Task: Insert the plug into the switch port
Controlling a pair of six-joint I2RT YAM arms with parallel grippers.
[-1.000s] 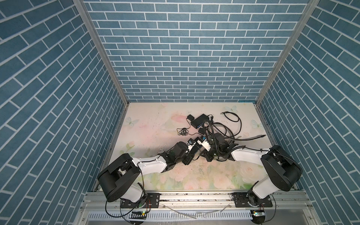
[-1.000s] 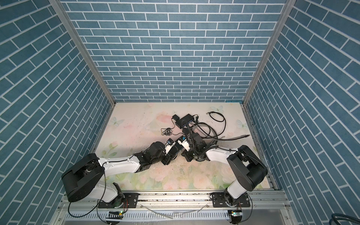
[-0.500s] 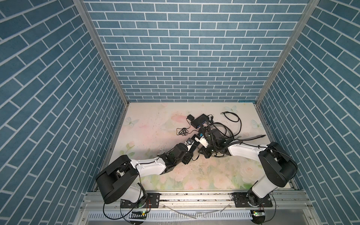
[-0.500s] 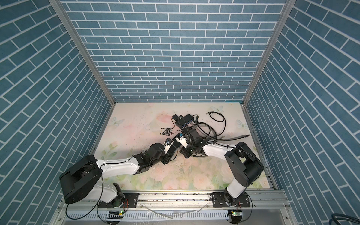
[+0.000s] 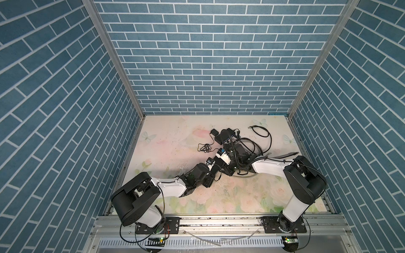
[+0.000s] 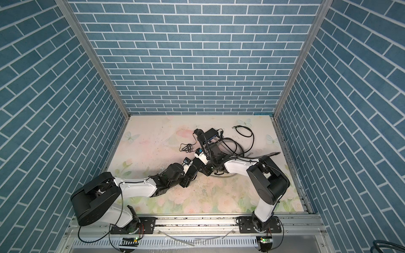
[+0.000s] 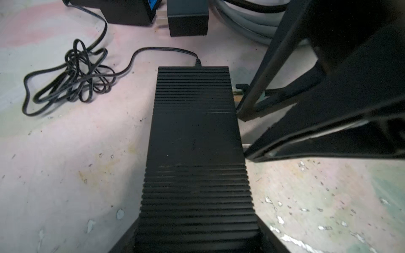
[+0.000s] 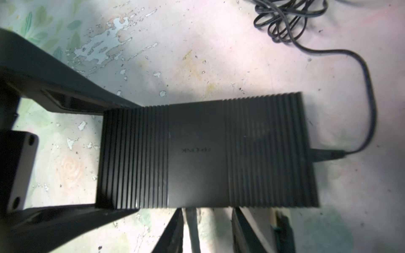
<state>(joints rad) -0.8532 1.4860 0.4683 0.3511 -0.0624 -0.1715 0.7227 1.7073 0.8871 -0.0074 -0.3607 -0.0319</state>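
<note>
The black ribbed switch (image 7: 197, 142) lies flat on the floral mat, and its top also fills the right wrist view (image 8: 208, 153). My left gripper (image 7: 198, 230) is shut on one end of it, a finger (image 8: 72, 96) against each long side. My right gripper (image 8: 207, 219) stands open at the switch's long side. A grey cable (image 8: 192, 225) runs between its fingers without touching them. The cable's plug (image 7: 241, 86) sits against the switch's side wall; the port is hidden. In both top views the two grippers (image 5: 222, 169) (image 6: 200, 167) meet mid-table and cover the switch.
A thin power cord (image 7: 74, 76) lies tangled beyond the switch and plugs into its far end. A black adapter block (image 7: 188, 22) and a second black box (image 5: 228, 134) sit behind. Black and grey cable loops (image 5: 262, 133) spread at the back right.
My right gripper's jaws have parted and let go of the cable. The right arm has reached a little further toward the switch. My left gripper still holds the switch.
</note>
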